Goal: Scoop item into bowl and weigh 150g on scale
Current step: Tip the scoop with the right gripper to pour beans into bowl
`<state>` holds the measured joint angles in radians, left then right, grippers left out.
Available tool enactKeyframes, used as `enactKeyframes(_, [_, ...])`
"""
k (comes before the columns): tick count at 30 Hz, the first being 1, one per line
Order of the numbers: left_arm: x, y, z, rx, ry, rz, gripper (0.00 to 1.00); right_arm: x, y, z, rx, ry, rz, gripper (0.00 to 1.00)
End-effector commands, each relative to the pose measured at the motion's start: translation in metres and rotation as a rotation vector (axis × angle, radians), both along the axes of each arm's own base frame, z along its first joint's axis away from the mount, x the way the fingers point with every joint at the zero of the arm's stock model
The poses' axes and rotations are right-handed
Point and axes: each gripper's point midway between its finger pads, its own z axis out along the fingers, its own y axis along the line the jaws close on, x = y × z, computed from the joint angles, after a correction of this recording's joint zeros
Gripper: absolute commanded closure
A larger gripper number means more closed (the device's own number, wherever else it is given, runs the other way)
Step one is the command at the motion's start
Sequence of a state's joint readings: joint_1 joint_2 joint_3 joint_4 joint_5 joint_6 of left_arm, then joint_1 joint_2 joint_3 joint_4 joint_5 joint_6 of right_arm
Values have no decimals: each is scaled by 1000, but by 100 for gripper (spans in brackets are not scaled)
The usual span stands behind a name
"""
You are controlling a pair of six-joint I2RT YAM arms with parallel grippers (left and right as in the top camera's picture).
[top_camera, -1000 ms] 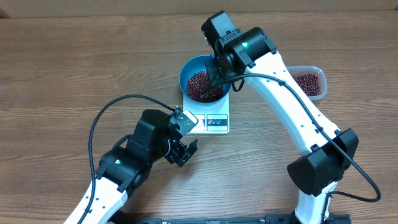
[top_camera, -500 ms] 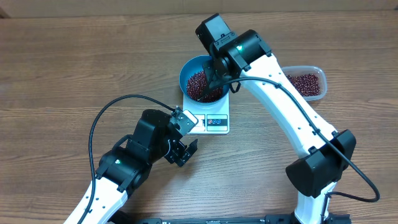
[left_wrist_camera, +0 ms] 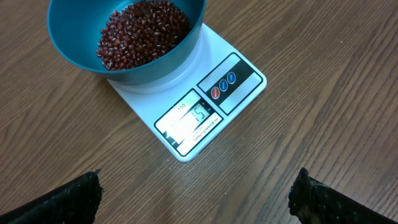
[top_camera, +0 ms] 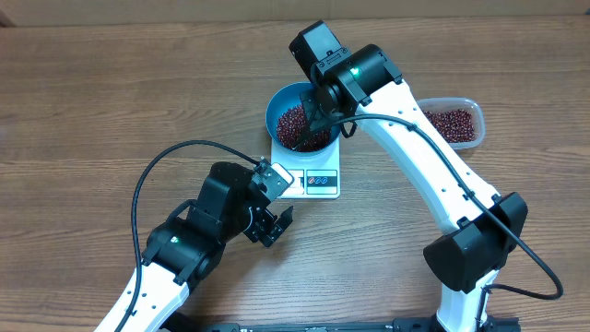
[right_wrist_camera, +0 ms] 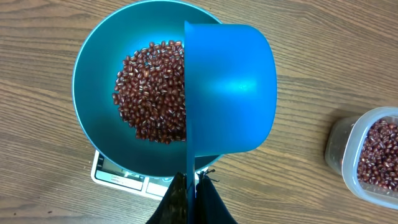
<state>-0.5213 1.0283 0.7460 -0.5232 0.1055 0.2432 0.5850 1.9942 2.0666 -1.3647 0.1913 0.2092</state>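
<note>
The right arm and the left arm share one build: smooth white shells joined by chunky black joint housings. Just behind the right gripper, the black wrist housing carries a small green light, with a boxy black block beyond it. A thin black cable runs back from that gripper along the white links; another cable arcs behind the left gripper, past a small white block. The left fingers are matte black with a grainy surface.
</note>
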Motion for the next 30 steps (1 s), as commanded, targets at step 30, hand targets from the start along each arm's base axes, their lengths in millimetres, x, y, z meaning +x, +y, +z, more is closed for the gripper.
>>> enactKeyframes(30, [-1, -1, -3, -5, 11, -9, 0, -9, 0, 35, -123, -147, -7, 96])
